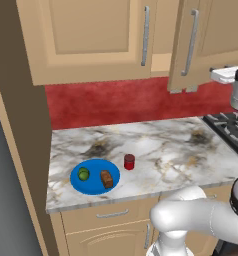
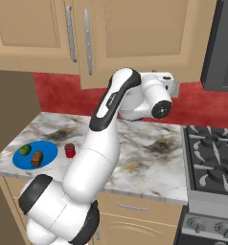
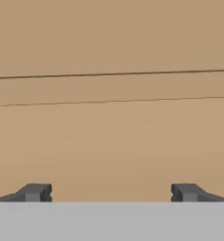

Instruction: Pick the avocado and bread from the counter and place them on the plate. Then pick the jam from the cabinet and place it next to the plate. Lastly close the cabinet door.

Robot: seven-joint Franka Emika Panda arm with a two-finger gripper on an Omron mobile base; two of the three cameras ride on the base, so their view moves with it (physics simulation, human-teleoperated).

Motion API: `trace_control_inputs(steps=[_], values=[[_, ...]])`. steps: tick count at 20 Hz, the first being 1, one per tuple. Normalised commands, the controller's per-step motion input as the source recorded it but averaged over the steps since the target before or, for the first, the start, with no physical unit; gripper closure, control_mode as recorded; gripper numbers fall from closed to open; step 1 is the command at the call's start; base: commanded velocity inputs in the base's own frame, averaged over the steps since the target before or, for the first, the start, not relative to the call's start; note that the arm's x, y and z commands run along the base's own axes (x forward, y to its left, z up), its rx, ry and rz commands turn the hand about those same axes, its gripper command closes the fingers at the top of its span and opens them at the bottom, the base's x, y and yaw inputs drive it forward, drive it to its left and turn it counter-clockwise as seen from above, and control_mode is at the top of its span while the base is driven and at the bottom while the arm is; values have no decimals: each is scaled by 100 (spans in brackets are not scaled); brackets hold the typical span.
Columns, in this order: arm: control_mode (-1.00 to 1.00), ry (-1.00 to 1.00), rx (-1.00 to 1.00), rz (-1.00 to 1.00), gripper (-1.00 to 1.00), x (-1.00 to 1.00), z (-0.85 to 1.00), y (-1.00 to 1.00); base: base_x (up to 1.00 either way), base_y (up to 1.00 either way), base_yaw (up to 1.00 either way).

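On the marble counter point(image 1: 166, 145) lies the blue plate point(image 1: 94, 186), holding the green avocado point(image 1: 83, 174) and the brown bread point(image 1: 106, 179). The red jam point(image 1: 129, 161) jar stands upright just right of the plate, apart from it. The same plate point(image 2: 48, 147), avocado point(image 2: 24, 150), bread point(image 2: 37, 158) and jam point(image 2: 70, 150) appear at the left of the right base view. The cabinet door point(image 1: 203, 30) stands ajar, with its grey handle point(image 1: 192, 42) on its left side, in front of the cabinet point(image 1: 161, 62). My gripper point(image 3: 111, 193) is open and empty, close to the door's tan face point(image 3: 112, 132).
A stove point(image 1: 231, 127) with black grates borders the counter on the right. A closed wooden cabinet point(image 1: 91, 35) hangs above the plate. A tall dark panel point(image 1: 21, 125) bounds the counter on the left. Red backsplash point(image 1: 126, 102) runs behind.
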Motion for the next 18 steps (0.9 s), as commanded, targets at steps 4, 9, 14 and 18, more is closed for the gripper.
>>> trace_control_inputs(steps=[4, 9, 14, 18], values=[[-100, 0, 0, -3, -100, 24, 1, 13, 0, 0, 0], [-100, 0, 0, -6, -100, 63, -47, 65, 0, 0, 0], [-100, -8, 0, -8, -100, 53, -26, 100, 0, 0, 0], [-100, -12, -2, -16, -100, 48, -9, 100, 0, 0, 0]])
